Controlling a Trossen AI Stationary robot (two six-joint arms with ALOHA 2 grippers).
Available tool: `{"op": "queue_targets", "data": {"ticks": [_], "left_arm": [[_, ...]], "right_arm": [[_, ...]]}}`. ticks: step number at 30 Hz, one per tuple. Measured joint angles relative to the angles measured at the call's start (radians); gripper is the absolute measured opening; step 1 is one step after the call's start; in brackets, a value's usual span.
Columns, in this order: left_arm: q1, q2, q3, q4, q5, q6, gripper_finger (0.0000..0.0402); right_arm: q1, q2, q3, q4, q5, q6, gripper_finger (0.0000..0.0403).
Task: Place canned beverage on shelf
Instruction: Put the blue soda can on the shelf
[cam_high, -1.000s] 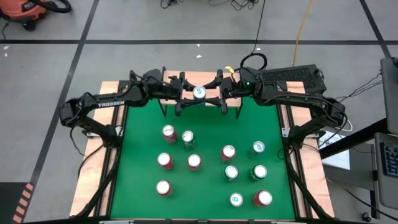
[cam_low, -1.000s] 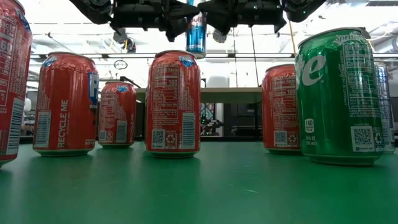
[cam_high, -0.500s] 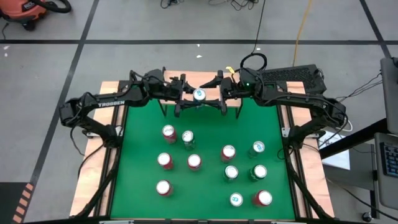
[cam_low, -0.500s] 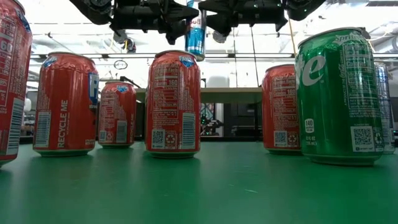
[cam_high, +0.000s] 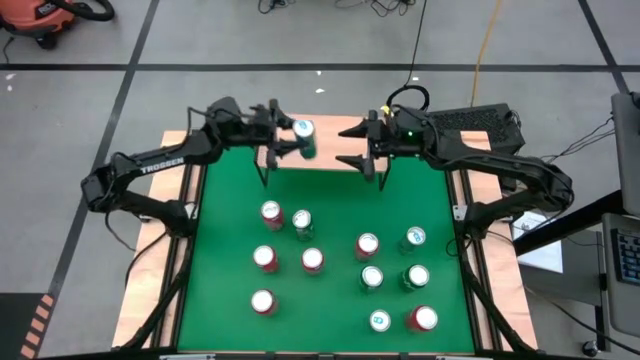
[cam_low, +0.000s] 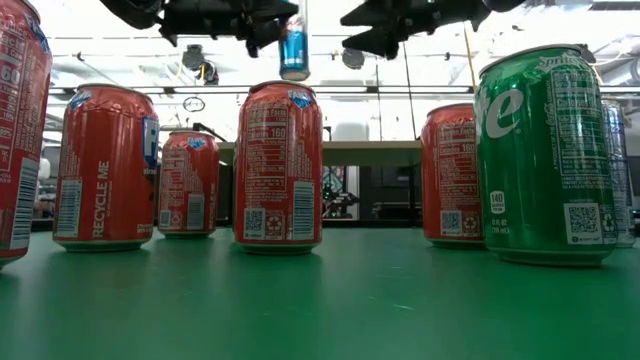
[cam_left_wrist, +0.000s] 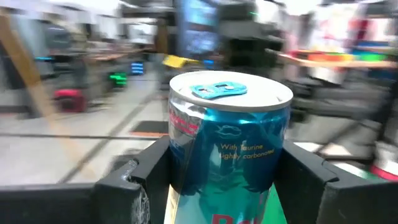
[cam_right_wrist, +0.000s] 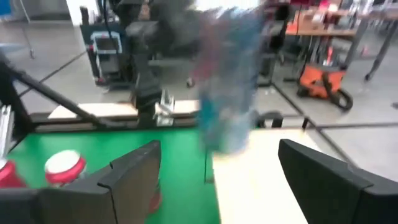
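A slim blue can (cam_left_wrist: 230, 137) hangs in the air above the far edge of the green table, with my left gripper (cam_high: 292, 141) shut on it. Below it stands the shelf (cam_high: 330, 160), a light wooden plank on thin black legs. My right gripper (cam_high: 362, 147) is open just to the can's right, with nothing between its fingers (cam_right_wrist: 134, 174). In the low view the can (cam_low: 294, 45) shows high up between both grippers. My left gripper pinches the blue can's side wall (cam_left_wrist: 180, 168) between its two fingers, below the can's top rim. The fingers (cam_left_wrist: 140, 183) lie level and come from the table's left. The can stands about upright, lifted clear of the shelf.
Several red and green cans (cam_high: 312, 260) stand upright on the green table top (cam_high: 230, 250), between the shelf and the near edge. In the low view, red cans (cam_low: 278, 165) and a green can (cam_low: 545, 150) fill the foreground.
My right gripper has opened, let go of the blue can and drawn back toward the table's right. My left gripper has carried the can up and toward the table's far left, away from the middle of the shelf.
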Motion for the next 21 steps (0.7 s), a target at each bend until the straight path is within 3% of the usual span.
{"op": "queue_targets", "data": {"ticks": [4, 11, 21], "left_arm": [[0.065, -0.025, -0.021, -0.006, -0.087, -0.008, 0.0219], [0.182, -0.027, -0.056, -0.003, -0.084, -0.007, 0.0219], [0.298, -0.009, -0.181, 0.183, -0.027, -0.048, 0.0219]], "right_arm": [[0.026, 0.002, 0.000, -0.070, 0.000, 0.003, 0.0318], [0.108, 0.011, 0.000, -0.074, 0.004, 0.018, 0.0318], [0.256, 0.010, 0.000, -0.092, 0.210, 0.001, 0.0318]]}}
